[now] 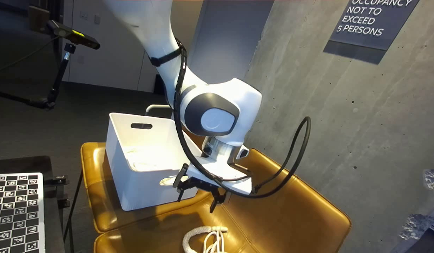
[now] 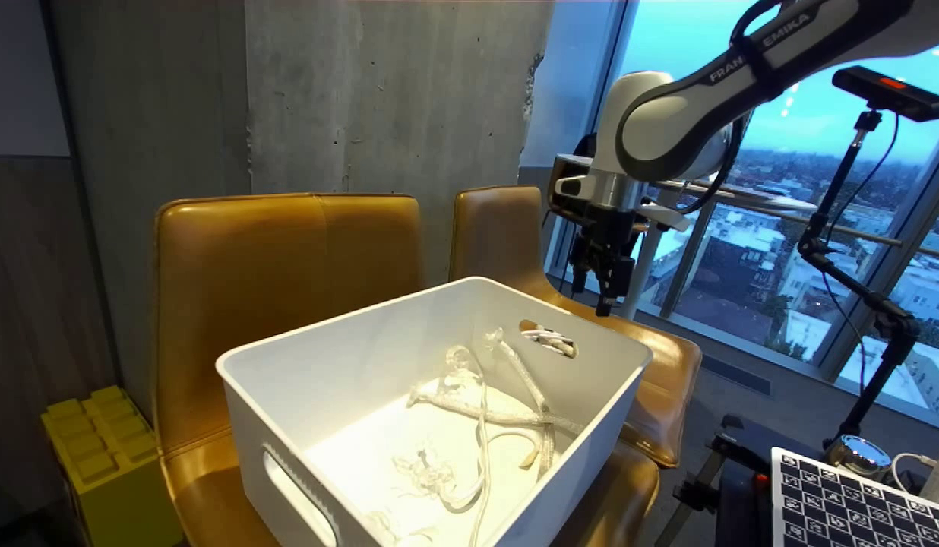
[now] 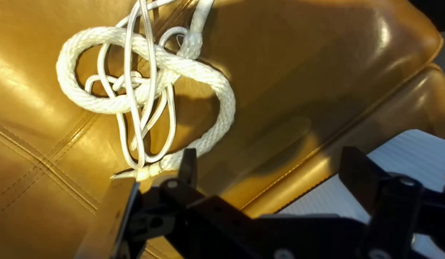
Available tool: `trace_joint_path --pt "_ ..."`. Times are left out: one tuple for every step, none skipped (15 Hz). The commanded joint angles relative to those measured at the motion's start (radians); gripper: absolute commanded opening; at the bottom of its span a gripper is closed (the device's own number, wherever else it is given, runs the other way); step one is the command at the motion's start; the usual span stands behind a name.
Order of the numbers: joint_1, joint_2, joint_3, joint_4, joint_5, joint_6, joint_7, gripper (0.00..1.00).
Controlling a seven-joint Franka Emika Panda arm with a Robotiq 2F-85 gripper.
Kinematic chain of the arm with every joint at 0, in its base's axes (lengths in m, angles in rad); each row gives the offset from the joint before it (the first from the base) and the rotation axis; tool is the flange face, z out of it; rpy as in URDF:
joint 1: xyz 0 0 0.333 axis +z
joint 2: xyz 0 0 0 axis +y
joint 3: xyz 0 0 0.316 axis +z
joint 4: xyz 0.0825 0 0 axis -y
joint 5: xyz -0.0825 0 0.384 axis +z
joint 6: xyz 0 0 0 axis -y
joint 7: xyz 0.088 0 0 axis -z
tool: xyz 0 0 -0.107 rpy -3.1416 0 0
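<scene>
Looming closest in the wrist view: black two-finger gripper (image 3: 271,160), fingers spread wide apart, with nothing between them. Below the fingertips and off to the side, apart from both: thick white braided rope (image 3: 228,104), curled in loops, tangled with thin white smooth cords (image 3: 128,72). Directly under rope and cords, shiny tan leather chair seat (image 3: 316,72). Just beside the gripper, on the side opposite the rope: deep white plastic lidless bin (image 1: 146,191) with cut-out handles. Inside the bin, past the wall nearest the gripper: pale rope-like lengths (image 2: 507,417), washed out by glare. Seems to be at the reach for the rope, grip not yet made. Calls next for shifting sideways away from the bin, then lowering to straddle one thick stretch of rope, clear of the loose cords, before closing.
</scene>
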Motion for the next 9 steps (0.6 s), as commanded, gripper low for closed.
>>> trace_joint_path --pt "0.001 0.099 -0.008 0.056 -0.029 0.045 -0.056 1.00" --pt "0.003 0.124 -0.010 0.061 -0.039 0.064 -0.061 1.00" --pt "0.005 0.154 -0.014 0.068 -0.054 0.089 -0.064 1.00" --pt "0.005 0.179 -0.017 0.075 -0.070 0.110 -0.067 1.00" --pt "0.005 0.206 -0.020 0.085 -0.090 0.127 -0.071 1.00" --pt "0.006 0.233 -0.024 0.095 -0.109 0.149 -0.072 1.00" --pt "0.007 0.258 -0.028 0.107 -0.128 0.169 -0.071 1.00" --pt "0.008 0.283 -0.032 0.118 -0.144 0.186 -0.066 1.00" --pt "0.007 0.304 -0.032 0.127 -0.157 0.201 -0.064 1.00"
